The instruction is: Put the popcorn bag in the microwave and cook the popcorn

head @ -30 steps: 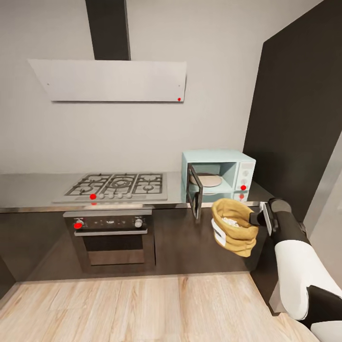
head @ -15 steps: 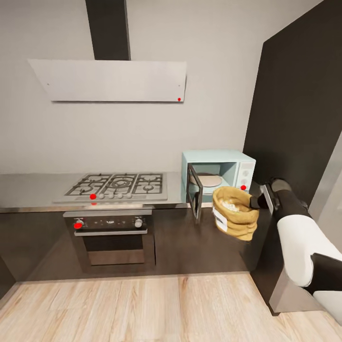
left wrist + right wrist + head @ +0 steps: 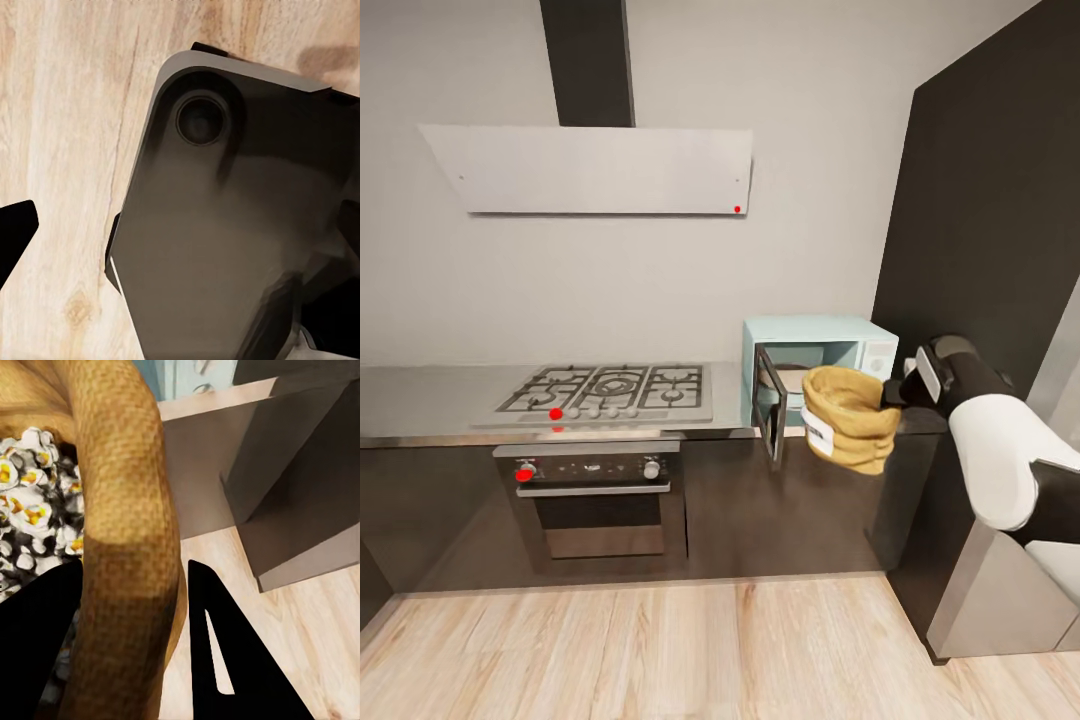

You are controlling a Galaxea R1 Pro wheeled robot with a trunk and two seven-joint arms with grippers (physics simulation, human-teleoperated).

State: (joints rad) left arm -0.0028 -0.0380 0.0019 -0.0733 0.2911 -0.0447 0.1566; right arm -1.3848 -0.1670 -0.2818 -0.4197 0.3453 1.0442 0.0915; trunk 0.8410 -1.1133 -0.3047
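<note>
Popcorn [image 3: 30, 521], whitish with yellow flecks, fills the bag [image 3: 849, 418], which hangs in the air just in front of the microwave [image 3: 819, 375], level with its open cavity and clear of the countertop [image 3: 430, 395]. The right gripper [image 3: 135, 649] is clamped on the bag's rolled rim, one finger inside the mouth and one outside. The microwave door stands swung open beside the bag. A hob [image 3: 605, 392] lies farther along from the microwave. Whether the left gripper's jaws are apart, I cannot tell.
</note>
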